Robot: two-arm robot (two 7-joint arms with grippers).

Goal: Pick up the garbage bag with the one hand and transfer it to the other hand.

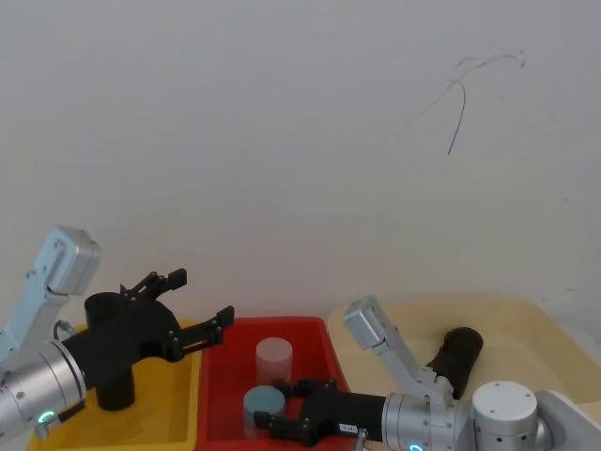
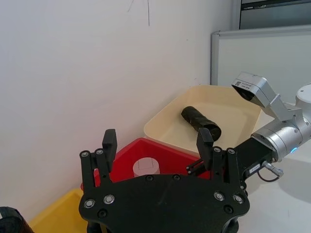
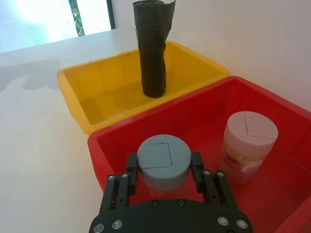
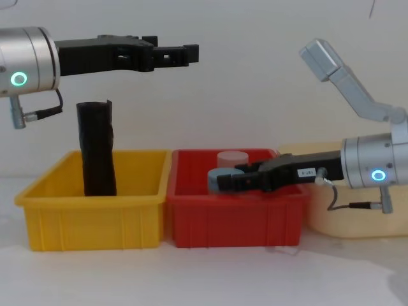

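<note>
Black and glossy, the garbage bag [image 4: 97, 150] stood upright inside the yellow bin [image 4: 95, 223], toward its back wall, and its ragged top rose well above the rim. You had nothing gripping it; it stood free, touching only the bin floor.

Your left pincer [image 4: 191, 54], the one on the silver wrist with the green ring light, hung high above the yellow bin, above the level of the roll's top. It reached past the roll toward the red bin [image 4: 236, 223] next door, and its fingers were spread wide with nothing between them. In the left wrist view you could see that same wide gap.

Your right pincer [image 3: 163, 162], the slim one with the small white label, was down in the red bin, just beside the yellow bin. Its fingers [image 3: 131, 165] sat against both sides of a grey-lidded jar [image 3: 164, 170], so it looked closed on that lid. A white-lidded jar [image 3: 250, 141] stood near it in the same red bin, on the side farther from the yellow bin, apart from the pincer.

Beyond the red bin from the yellow bin lay a cream tray [image 2: 233, 111], and a second black roll [image 2: 200, 121] rested on its side in it. All three containers sat in a row on the pale tabletop [image 3: 34, 145].
</note>
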